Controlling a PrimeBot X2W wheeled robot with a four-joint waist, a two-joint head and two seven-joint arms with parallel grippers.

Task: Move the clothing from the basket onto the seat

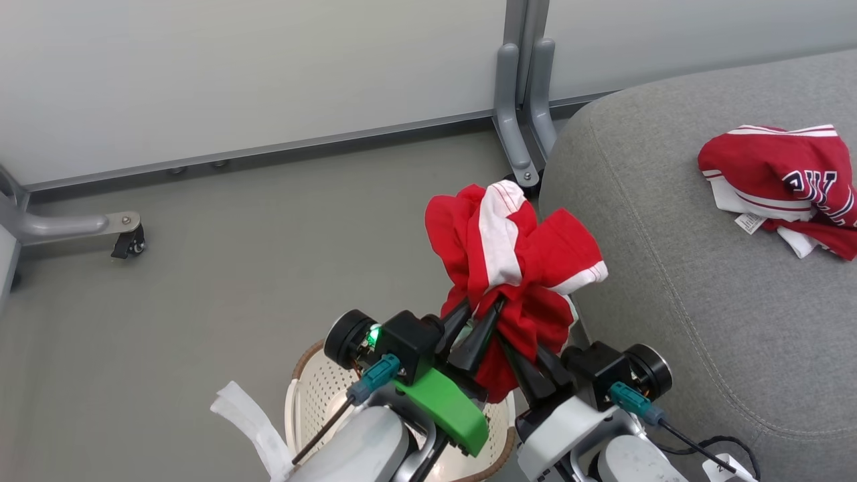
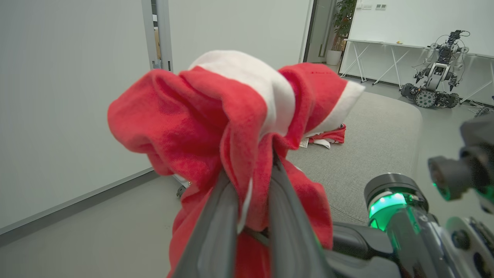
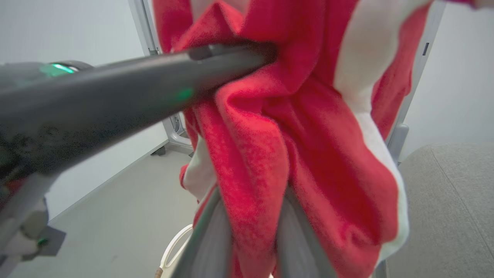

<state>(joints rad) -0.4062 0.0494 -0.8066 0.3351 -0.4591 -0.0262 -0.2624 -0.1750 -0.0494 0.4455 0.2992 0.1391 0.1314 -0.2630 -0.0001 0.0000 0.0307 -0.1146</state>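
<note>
One piece of the clothing (image 1: pixel 515 261), a bunched red garment with white stripes, hangs in the air above the basket (image 1: pixel 315 388), beside the seat (image 1: pixel 669 281). My left gripper (image 1: pixel 482 308) is shut on its lower folds, and the left wrist view shows cloth pinched between the fingers (image 2: pixel 285 200). My right gripper (image 1: pixel 512 345) grips the same garment from the right, with red cloth (image 3: pixel 270 146) squeezed between its own fingers (image 3: pixel 297 239). A second red garment (image 1: pixel 783 177) with dark lettering and a white tag lies on the seat at the far right.
Grey floor lies ahead and to the left, bounded by a pale partition with a grey upright foot (image 1: pixel 519 134) and a caster leg (image 1: pixel 100 227). A white strip (image 1: pixel 248 418) lies by the basket. Another robot (image 2: pixel 436 73) and white tables stand far off beyond the seat (image 2: pixel 382 127).
</note>
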